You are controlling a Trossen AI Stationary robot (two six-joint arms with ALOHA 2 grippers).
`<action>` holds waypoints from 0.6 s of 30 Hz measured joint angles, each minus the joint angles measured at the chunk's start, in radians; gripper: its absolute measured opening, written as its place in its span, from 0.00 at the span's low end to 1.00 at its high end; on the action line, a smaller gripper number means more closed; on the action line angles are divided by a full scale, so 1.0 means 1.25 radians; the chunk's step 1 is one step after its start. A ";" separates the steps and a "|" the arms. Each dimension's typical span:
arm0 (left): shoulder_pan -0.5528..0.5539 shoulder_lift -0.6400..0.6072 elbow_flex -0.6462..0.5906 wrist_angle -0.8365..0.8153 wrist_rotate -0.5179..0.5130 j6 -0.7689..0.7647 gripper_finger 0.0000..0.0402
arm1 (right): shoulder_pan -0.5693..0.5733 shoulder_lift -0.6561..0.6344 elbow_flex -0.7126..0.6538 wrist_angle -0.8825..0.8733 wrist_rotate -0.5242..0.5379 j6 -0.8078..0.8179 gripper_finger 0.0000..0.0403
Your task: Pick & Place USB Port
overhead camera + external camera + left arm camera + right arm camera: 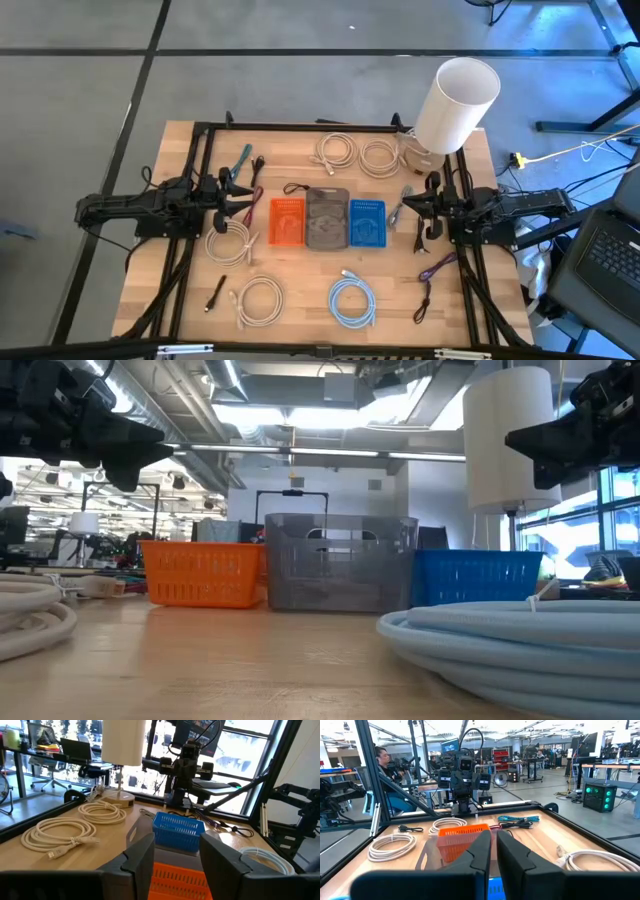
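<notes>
Mid-table sat the orange basket (287, 221), gray basket (327, 219) and blue basket (367, 222) in a row, likely as sorting bins. Left gripper (243, 205) hovered at their 9 o'clock with fingers apart, holding nothing; right gripper (406, 207) at 3 o'clock was nearly closed, also empty. Coiled cables (229, 243) lay all around, and I honestly couldn't tell which one was the USB.

Right pincer (493, 851) nearly closed, orange basket (461, 840) ahead

I cannot tell the connector types on the cables (260, 299); the lamp (508, 440) is cut off.
</notes>
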 joint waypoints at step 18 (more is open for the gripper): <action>0.000 0.000 0.000 0.000 0.000 0.000 0.37 | 0.000 0.000 0.033 0.241 -0.010 0.193 0.08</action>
